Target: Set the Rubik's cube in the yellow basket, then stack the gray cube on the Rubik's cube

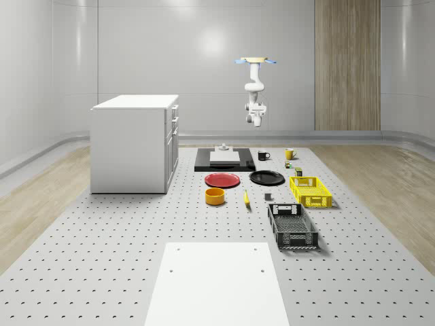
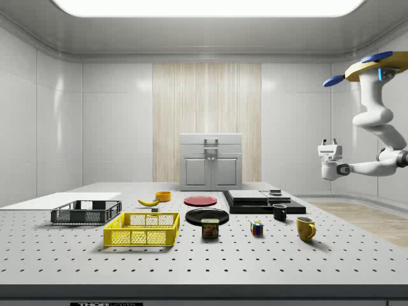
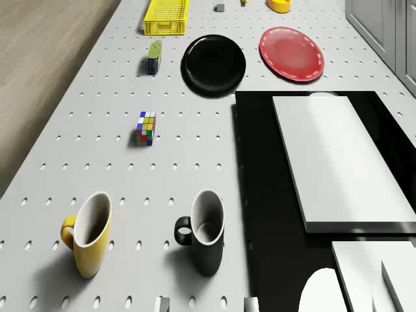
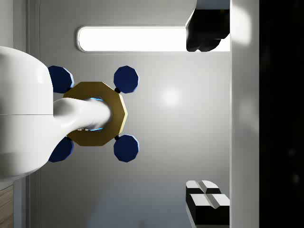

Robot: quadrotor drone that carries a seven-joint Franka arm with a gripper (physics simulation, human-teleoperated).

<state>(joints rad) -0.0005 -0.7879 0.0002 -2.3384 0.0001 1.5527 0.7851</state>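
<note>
The Rubik's cube [image 3: 146, 128] [image 2: 257, 228] sits on the perforated table between the two mugs and a small can [image 3: 154, 56]. The yellow basket [image 1: 310, 191] [image 2: 142, 229] [image 3: 167, 16] stands empty further along the table. A small gray cube [image 1: 268, 197] [image 3: 220, 8] lies on the table beside the basket. The drone [image 1: 255, 61] [image 2: 376, 64] hovers high over the table's far end, near the mugs and the black board. My gripper [image 1: 255, 123] [image 2: 328, 143] [image 4: 205, 115] hangs well above the table, pointed upward toward the drone, open and holding nothing.
A yellow mug [image 3: 89, 234] and a black mug [image 3: 205, 232] stand near the Rubik's cube. Nearby are a black board [image 1: 224, 163] with a white slab, a black plate [image 3: 214, 63] and a red plate [image 3: 291, 53]. A black basket [image 1: 292, 226], orange bowl [image 1: 215, 196], banana [image 1: 246, 198] and white cabinet [image 1: 136, 142] also stand here.
</note>
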